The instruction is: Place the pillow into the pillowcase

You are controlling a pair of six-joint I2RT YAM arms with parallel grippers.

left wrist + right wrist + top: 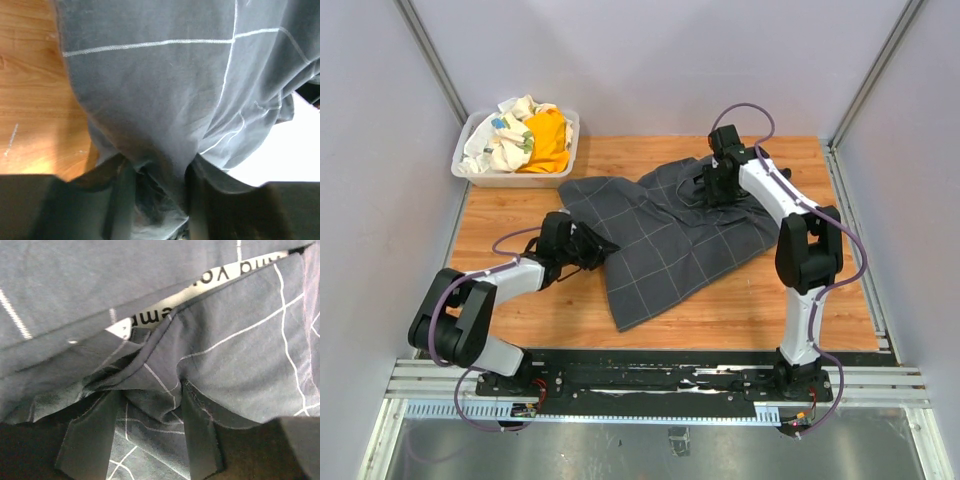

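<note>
Left hand [592,247]: low over the counter at the pillowcase's left edge. In the left wrist view its fingers [117,200] stand on either side of a fold of grey fabric that fills the gap between them: pinching the cloth.
Right hand [713,190]: down on the far right part of the pillowcase. In the right wrist view its fingers [200,440] flank a bunched ridge of the fabric at their tips: closing on it.
Pillowcase [670,240]: dark grey with a thin light grid, spread rumpled across the middle of the counter, one corner reaching toward the near edge.
White strip [200,282]: shows in a gap between two grey layers just beyond the right hand and carries black lettering. Cannot tell whether it belongs to the pillow.
Pillow: hidden from the overhead camera, so its place cannot be told.
Counter [740,300]: pale wood, bare on the near right.
Bin [510,178]: white, at the far left corner, right next to the pillowcase.
Bin contents: yellow cloth [548,140] on the right, white patterned cloth [500,140] on the left.
</note>
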